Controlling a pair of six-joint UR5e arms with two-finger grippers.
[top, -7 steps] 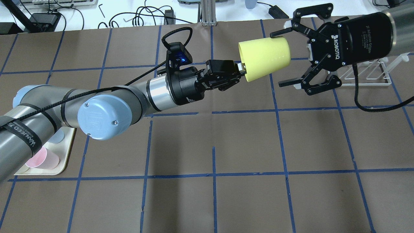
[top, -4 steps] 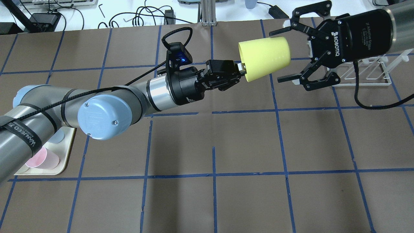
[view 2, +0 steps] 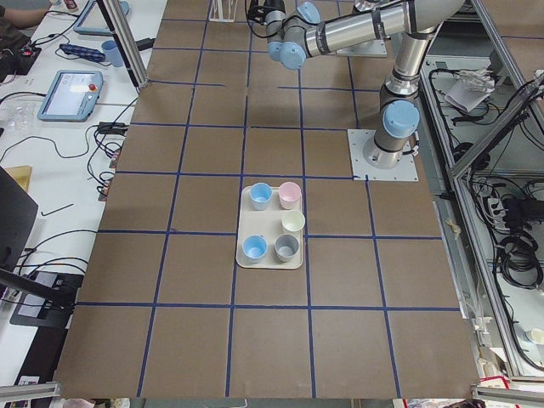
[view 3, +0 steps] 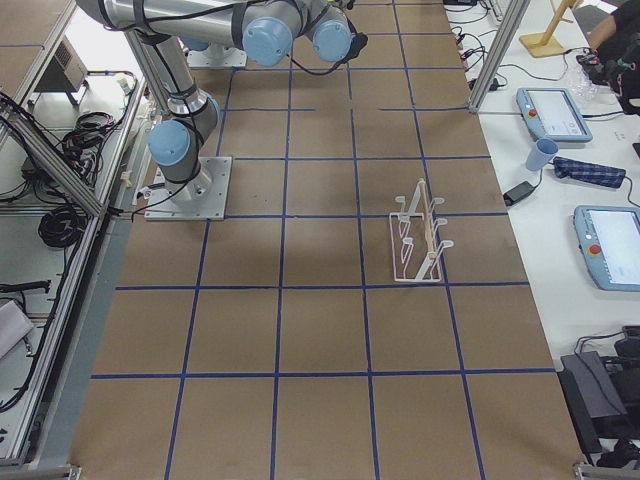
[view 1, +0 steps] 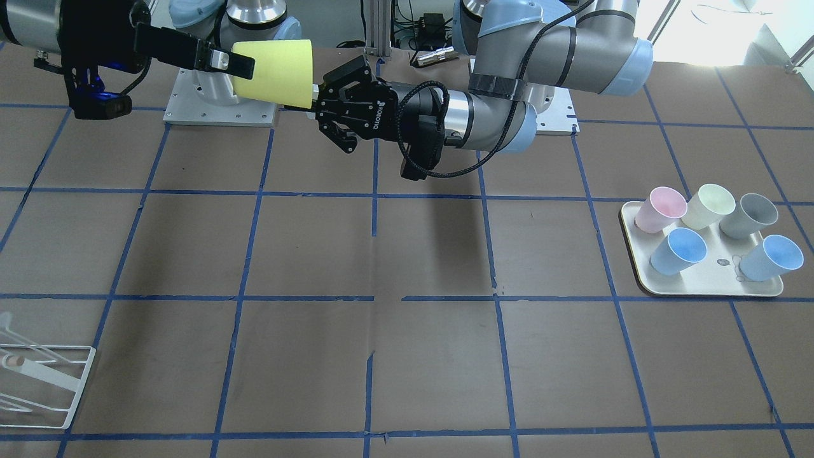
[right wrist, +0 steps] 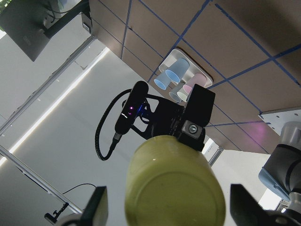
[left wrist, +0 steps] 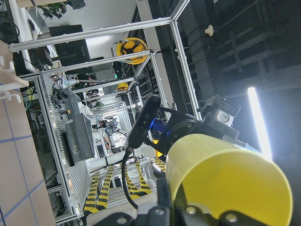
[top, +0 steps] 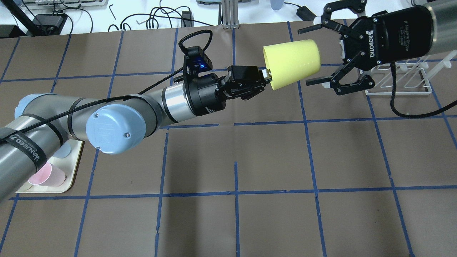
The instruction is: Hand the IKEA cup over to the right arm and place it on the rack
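The yellow IKEA cup [top: 292, 66] hangs on its side above the table, base towards the right arm. My left gripper [top: 266, 75] is shut on its rim. My right gripper [top: 306, 57] is open, one finger on each side of the cup's base, apart from it. The right wrist view shows the cup's base [right wrist: 171, 188] centred between my fingers [right wrist: 94, 207]. The front view shows the cup [view 1: 273, 73] with one right finger [view 1: 216, 60] across it. The white wire rack [top: 400, 87] stands behind the right gripper; it also shows in the front view [view 1: 38, 381].
A cream tray [view 1: 706, 289] with pink, cream, grey and blue cups sits on my left side, partly under my left arm in the overhead view [top: 71, 178]. Cables and devices lie past the table's far edge.
My right gripper has moved slightly towards the table's far edge, so its open fingers now straddle the cup's base. The left arm and cup have not moved.
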